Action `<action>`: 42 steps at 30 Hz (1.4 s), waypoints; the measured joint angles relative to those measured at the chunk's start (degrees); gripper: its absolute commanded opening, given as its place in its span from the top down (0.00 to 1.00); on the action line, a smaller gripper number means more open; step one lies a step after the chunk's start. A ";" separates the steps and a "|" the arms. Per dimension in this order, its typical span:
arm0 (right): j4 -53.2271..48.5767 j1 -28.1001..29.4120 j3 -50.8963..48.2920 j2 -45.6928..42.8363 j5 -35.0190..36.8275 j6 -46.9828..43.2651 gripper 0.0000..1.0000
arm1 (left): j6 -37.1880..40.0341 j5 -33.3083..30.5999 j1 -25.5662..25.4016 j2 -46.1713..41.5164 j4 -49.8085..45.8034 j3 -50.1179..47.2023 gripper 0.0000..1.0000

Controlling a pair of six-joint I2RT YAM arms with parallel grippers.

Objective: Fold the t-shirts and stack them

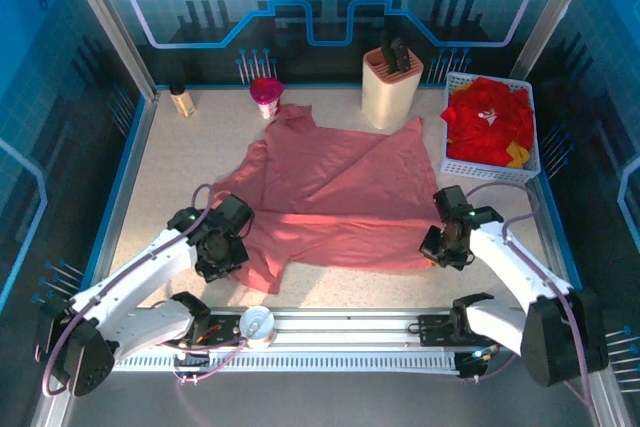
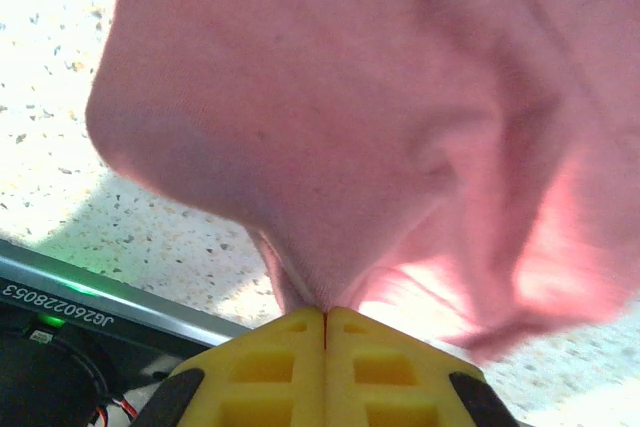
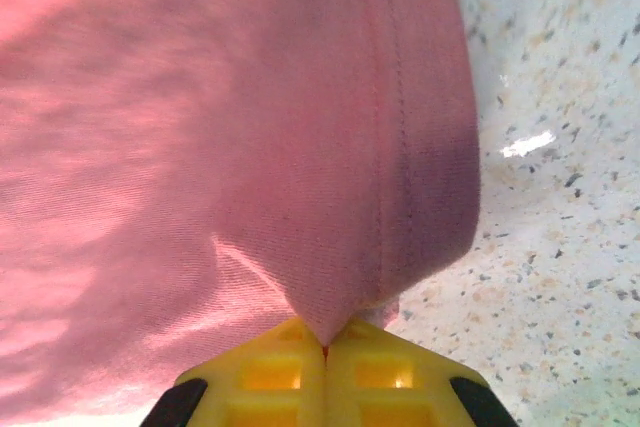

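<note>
Closest to you, your two arms reach forward from their bases at the near edge. Each is bent at the elbow and angled inward toward the cloth. The left gripper (image 1: 228,245) sits at the near left corner of the salmon-pink t-shirt (image 1: 335,197). Its yellow fingers (image 2: 280,367) are pressed together with a fold of fabric pinched between them. The right gripper (image 1: 447,243) is at the shirt's near right edge, clenched the same way on a stitched hem.

That one pink shirt lies spread on the speckled table (image 1: 180,157) between the arms, with a sleeve stretching toward the back. One white mesh basket (image 1: 490,173) at the far right holds a heap of red t-shirts (image 1: 480,122); you cannot count them, and a yellow scrap (image 1: 518,155) shows at the heap's near edge. One cream knife block (image 1: 392,92) stands just left of the basket. There is also one pink cup (image 1: 266,95), one small jar (image 1: 182,99) and one white tape roll (image 1: 257,324).
</note>
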 measured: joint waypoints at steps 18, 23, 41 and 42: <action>-8.63 -2.49 35.52 -7.15 5.44 -13.81 1.00 | 18.49 -9.86 7.82 10.58 -15.17 50.71 1.00; -6.80 -5.09 45.40 -2.71 2.60 -15.85 1.00 | 26.16 -10.73 12.41 18.40 -15.65 68.67 1.00; 0.15 -6.14 66.07 -2.05 -8.04 -22.45 1.00 | 45.51 -16.17 13.31 14.84 -8.02 92.39 1.00; 0.85 -6.14 66.07 -3.28 -8.26 -22.56 1.00 | 46.23 -16.04 13.31 12.85 -6.40 91.19 1.00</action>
